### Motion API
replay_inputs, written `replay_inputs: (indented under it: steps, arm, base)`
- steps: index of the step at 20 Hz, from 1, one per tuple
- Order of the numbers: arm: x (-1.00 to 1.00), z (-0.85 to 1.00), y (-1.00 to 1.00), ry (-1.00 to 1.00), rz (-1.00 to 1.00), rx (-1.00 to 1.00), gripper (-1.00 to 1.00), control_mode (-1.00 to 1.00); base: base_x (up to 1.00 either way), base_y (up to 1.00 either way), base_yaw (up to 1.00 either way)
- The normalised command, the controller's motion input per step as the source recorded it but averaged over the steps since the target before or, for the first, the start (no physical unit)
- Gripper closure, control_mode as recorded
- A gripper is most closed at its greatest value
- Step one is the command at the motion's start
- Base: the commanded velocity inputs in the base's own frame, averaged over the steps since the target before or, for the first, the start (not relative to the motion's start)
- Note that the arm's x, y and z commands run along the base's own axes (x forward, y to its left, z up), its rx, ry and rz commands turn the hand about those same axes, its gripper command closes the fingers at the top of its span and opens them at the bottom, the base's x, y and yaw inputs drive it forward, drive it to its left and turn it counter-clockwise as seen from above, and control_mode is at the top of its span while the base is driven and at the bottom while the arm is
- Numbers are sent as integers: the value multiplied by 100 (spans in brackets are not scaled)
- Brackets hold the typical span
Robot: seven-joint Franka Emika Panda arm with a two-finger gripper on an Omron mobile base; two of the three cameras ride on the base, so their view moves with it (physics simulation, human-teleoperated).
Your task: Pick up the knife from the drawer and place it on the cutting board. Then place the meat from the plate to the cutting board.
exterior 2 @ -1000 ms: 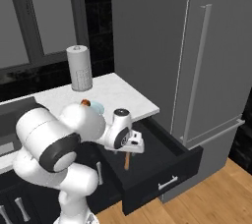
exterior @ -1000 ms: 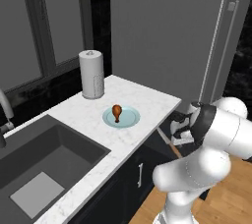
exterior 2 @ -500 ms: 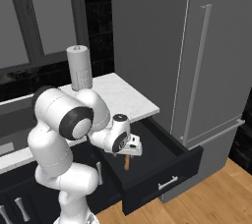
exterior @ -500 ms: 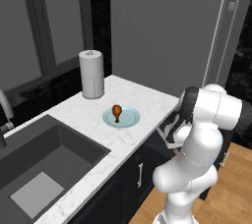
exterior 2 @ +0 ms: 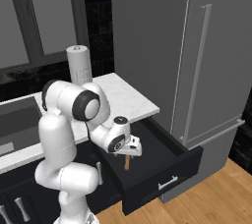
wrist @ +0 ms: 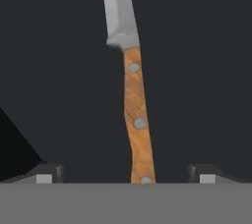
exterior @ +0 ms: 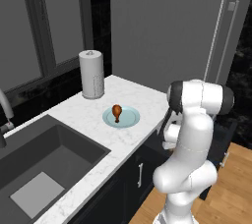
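The knife (wrist: pixel 137 120) lies on the dark floor of the open drawer (exterior 2: pixel 156 150), its silver blade (wrist: pixel 119 9) pointing away from my hand. My gripper (wrist: pixel 125 176) hangs just above it, open, with one fingertip (wrist: pixel 47 174) on each side of the butt of the wooden handle and nothing held. From the right base view the gripper (exterior 2: pixel 129 152) points down into the drawer, with the knife handle (exterior 2: pixel 127 163) below it. The meat (exterior: pixel 116 111) rests on the pale blue plate (exterior: pixel 129 120) on the counter. The cutting board is out of view.
A white paper towel roll (exterior: pixel 92 74) stands behind the plate. A dark sink (exterior: pixel 44 164) lies to the left in the marble counter (exterior: pixel 142 98). A tall grey fridge (exterior 2: pixel 206 70) rises right of the drawer, whose front panel (exterior 2: pixel 167 183) juts over the wooden floor.
The arm's upper links have swung upright over the base. The hand has sunk slightly toward the knife in the drawer. The jaws stayed open.
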Motion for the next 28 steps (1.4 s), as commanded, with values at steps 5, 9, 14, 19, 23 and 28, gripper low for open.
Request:
replay_inputs:
  steps: [5,9,14,19,23,28]
  arm:
    - [29,-24,0,-2,0,1,-100,-100]
    - [20,-25,-3,-4,0,5,-100,-100]
    - [12,-26,-15,-5,2,2,-100,-100]
    - [9,-29,-12,-9,5,0,-100,-100]
    - [10,-31,-1,-6,7,0,-100,-100]
    - [0,-55,0,0,8,-2,100,-100]
  base:
    - [0,0,0]
    - [0,0,0]
    - [0,0,0]
    - [0,0,0]
    - [0,0,0]
    - [0,0,0]
